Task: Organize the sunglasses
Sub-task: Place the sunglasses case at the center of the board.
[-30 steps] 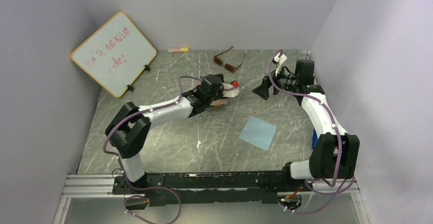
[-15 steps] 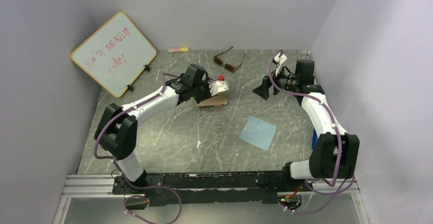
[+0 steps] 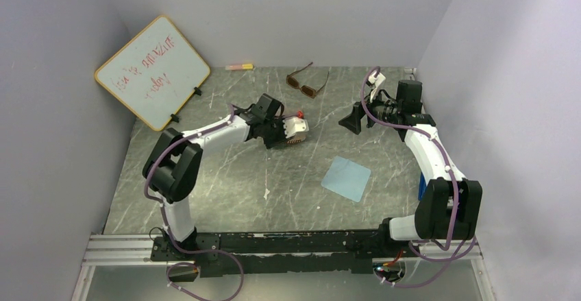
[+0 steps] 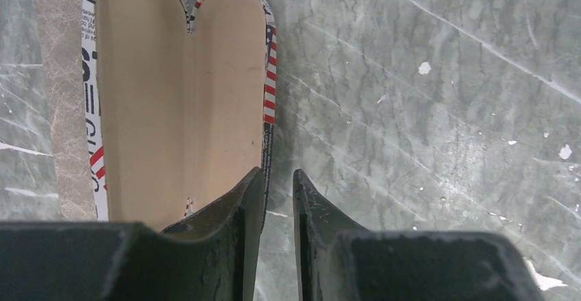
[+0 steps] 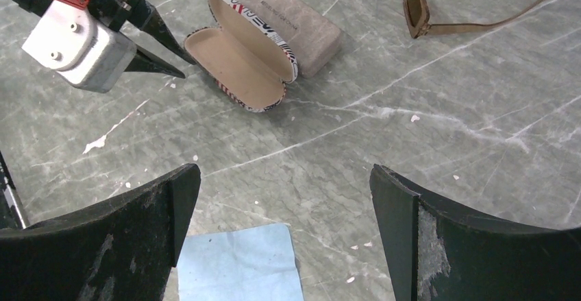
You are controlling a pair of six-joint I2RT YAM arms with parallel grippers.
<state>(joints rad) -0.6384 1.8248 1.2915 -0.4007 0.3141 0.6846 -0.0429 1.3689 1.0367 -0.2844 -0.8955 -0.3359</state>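
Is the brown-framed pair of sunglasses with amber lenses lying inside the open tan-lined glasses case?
No, the brown-framed sunglasses lie on the table apart from the open case, whose tan lining is bare.

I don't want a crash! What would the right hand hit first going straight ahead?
Probably the open case, lying right ahead of the right hand; depth is hard to judge.

Whiteboard, propped against the left wall: two lines of red handwriting, too small and loose to read in the top view.

Open case, printed band along the rim: red and white stripes with fragments of bold black capitals, cut off by the edge, so no whole word is legible. The right wrist view shows a row of small black capitals on the grey outside of the lid, blurred.
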